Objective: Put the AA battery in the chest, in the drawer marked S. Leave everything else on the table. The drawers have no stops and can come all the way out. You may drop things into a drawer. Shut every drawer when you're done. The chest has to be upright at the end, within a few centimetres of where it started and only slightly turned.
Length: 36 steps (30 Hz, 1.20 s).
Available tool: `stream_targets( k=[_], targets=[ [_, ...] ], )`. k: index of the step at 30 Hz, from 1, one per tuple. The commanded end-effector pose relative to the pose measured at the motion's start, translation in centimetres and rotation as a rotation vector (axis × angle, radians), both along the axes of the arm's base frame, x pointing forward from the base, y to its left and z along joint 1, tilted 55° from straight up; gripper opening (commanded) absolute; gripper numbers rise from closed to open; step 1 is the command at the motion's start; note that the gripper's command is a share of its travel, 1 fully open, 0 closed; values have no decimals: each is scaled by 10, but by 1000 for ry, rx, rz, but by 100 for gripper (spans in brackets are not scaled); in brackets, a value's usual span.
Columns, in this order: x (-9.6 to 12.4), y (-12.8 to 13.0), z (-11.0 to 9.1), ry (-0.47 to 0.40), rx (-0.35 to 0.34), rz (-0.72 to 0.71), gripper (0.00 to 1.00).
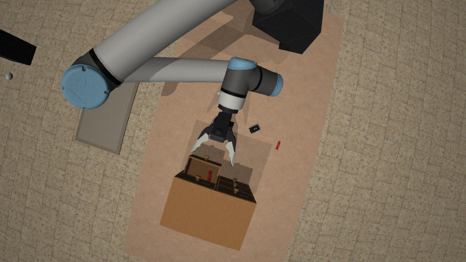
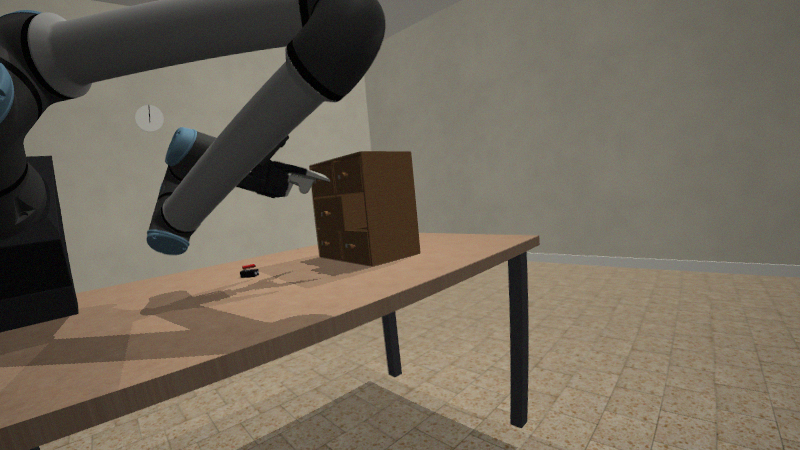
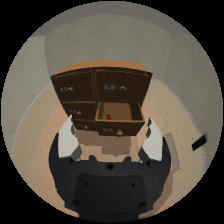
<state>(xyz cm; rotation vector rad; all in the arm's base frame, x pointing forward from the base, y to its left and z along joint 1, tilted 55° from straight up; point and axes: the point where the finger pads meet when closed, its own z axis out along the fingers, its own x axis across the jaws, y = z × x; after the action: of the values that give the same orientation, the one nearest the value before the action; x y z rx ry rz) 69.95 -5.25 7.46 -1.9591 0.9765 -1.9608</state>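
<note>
The wooden chest (image 1: pixel 208 215) (image 2: pixel 391 207) (image 3: pixel 102 66) stands upright on the table. Its right middle drawer (image 1: pixel 199 166) (image 2: pixel 354 211) (image 3: pixel 122 111) is pulled out; the other drawers look shut. A red battery (image 1: pixel 209 176) (image 3: pixel 109 116) lies inside the open drawer. The drawer labels are too blurred to read. My gripper (image 1: pixel 212 159) (image 2: pixel 317 185) (image 3: pixel 111 117) is wide open and empty, in front of the chest and above the open drawer's front, its fingers spread to either side.
A second, thin red cylinder (image 1: pixel 278 145) (image 2: pixel 248 266) lies on the table. A small black block (image 1: pixel 254 128) (image 2: pixel 249 273) lies nearer the arm's base. A grey slab (image 1: pixel 104 125) is on the floor beside the table.
</note>
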Motion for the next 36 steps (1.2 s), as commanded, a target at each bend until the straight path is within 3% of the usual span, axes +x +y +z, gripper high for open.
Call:
stream_targets(
  k=[1,11,23,36],
  targets=[
    [-16,2,-1,-1,0,1,100],
    [-54,5,-4,-1,0,1,100],
    [-85,7,-6,-1,0,1,100],
    [-105,9,-7,-1,0,1,100]
  ],
)
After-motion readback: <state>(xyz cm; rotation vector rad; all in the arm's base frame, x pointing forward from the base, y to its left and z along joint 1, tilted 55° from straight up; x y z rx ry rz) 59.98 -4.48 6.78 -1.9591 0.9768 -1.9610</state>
